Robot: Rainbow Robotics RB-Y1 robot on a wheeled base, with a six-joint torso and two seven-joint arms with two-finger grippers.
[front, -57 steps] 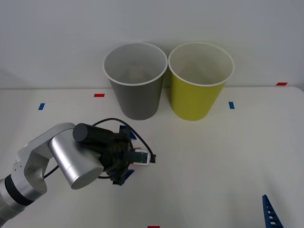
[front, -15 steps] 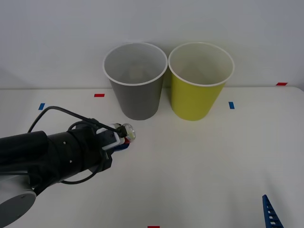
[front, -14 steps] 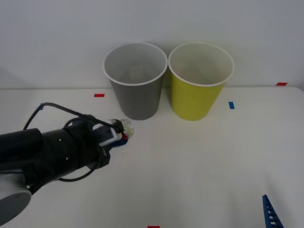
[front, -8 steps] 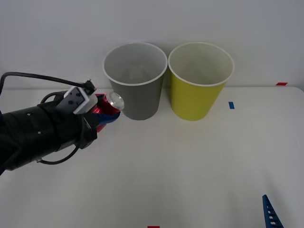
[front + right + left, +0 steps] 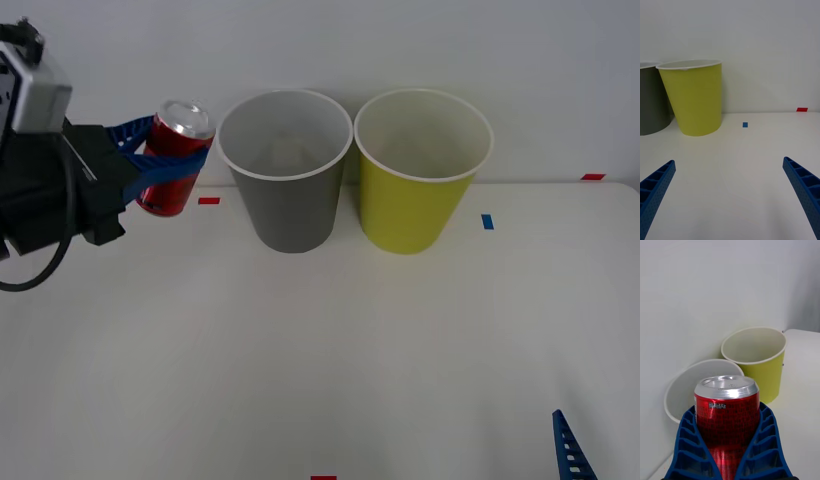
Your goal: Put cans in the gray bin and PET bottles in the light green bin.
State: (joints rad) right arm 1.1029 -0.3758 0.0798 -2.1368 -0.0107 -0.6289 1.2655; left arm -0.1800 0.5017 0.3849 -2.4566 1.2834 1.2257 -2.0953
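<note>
White counter [image 5: 330,350] runs back to a plain pale wall, with the gray bin [image 5: 287,190] and the light green bin [image 5: 418,195] standing side by side at its far edge, rims nearly touching. The left tool [image 5: 160,165] is raised off the counter and clamped on the red can [image 5: 175,158], its blue ribbed fingers [image 5: 685,438] wrapped around the can's body. The can stands nearly upright, silver top up, leaning slightly. It hangs just beside the gray bin, on that bin's left, with its top about level with the white rim. The gray bin's mouth lies to the can's right, so the coming move looks like a short sideways carry over that rim. The right tool [image 5: 730,187] waits low at the near right of the counter, fingers spread wide with nothing between them.
</note>
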